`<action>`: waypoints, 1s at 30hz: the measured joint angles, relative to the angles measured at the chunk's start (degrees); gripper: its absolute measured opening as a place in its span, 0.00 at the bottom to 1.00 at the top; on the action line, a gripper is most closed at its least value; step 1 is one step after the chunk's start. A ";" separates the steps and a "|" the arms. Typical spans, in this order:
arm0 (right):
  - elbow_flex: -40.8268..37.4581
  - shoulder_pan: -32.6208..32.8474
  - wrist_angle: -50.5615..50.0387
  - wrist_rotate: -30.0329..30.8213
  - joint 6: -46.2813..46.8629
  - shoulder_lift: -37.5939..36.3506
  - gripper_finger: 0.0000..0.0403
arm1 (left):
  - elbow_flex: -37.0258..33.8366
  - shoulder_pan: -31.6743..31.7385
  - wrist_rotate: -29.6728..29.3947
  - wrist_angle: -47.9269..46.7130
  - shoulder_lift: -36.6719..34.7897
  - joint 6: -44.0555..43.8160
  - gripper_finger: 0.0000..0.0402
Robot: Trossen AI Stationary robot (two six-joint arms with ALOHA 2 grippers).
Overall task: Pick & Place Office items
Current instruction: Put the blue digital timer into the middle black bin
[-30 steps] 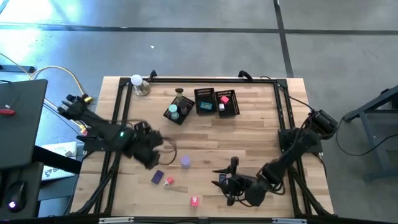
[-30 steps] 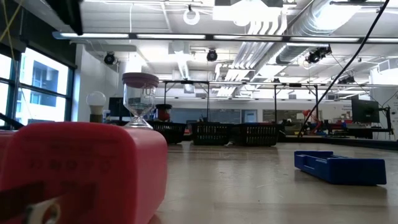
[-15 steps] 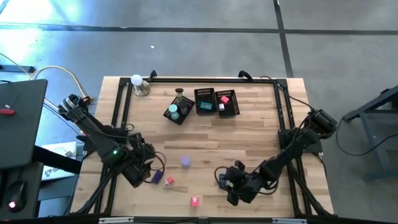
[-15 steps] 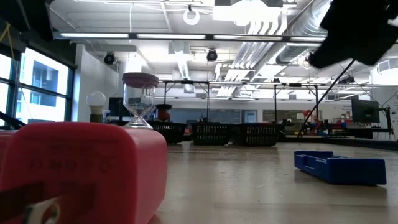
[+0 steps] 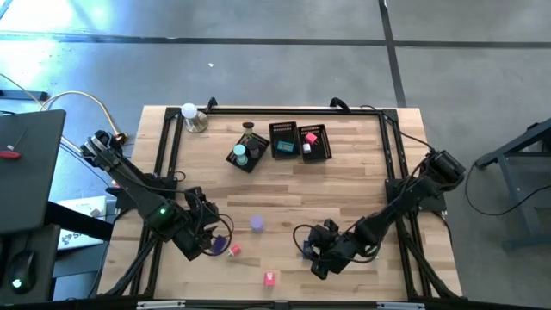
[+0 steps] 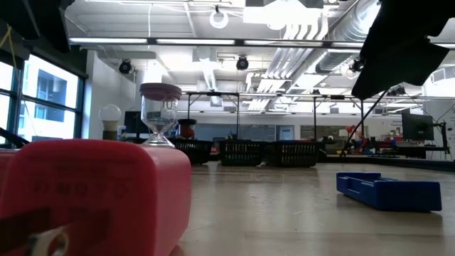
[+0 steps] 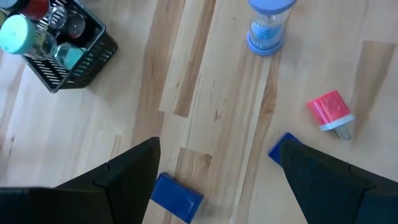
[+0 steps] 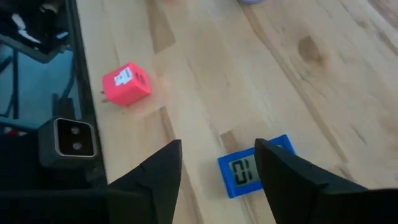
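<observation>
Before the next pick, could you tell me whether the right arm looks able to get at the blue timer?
Probably yes: the right gripper hovers open just above the blue timer, with bare table around it.

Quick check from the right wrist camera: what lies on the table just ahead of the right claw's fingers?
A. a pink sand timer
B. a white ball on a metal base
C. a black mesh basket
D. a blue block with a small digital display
D: the right wrist view shows a blue block with a small digital display lying flat on the wood, just beyond the open right claw.
</observation>
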 joint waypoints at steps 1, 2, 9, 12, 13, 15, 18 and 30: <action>-0.01 -0.01 0.44 -0.46 -0.08 0.00 0.48 | 0.00 0.00 -0.01 -0.02 0.00 0.18 0.80; -0.01 -0.01 0.92 -0.74 -0.06 0.00 0.49 | 0.00 0.00 -0.01 -0.01 0.00 0.42 0.80; 0.01 0.08 2.00 -0.81 0.67 0.00 0.68 | 0.00 -0.02 -1.68 -0.02 0.00 0.46 0.80; 0.00 0.14 2.03 -0.89 1.78 0.00 0.76 | 0.00 -0.02 -2.24 -0.01 0.00 0.45 0.80; -0.01 0.24 2.05 -1.22 2.19 0.00 0.79 | 0.00 -0.02 -2.24 -0.02 0.00 0.46 0.80; 0.00 0.41 1.72 -2.81 4.99 0.00 0.82 | 0.00 -0.02 -2.24 -0.01 0.00 0.46 0.80; -0.01 0.42 -0.22 -6.28 11.24 0.00 0.84 | 0.00 -0.02 -2.22 -0.02 0.00 0.46 0.80; 0.00 -4.69 -6.73 -11.99 27.11 0.00 0.77 | 0.00 -0.02 -2.13 0.02 0.00 0.35 0.80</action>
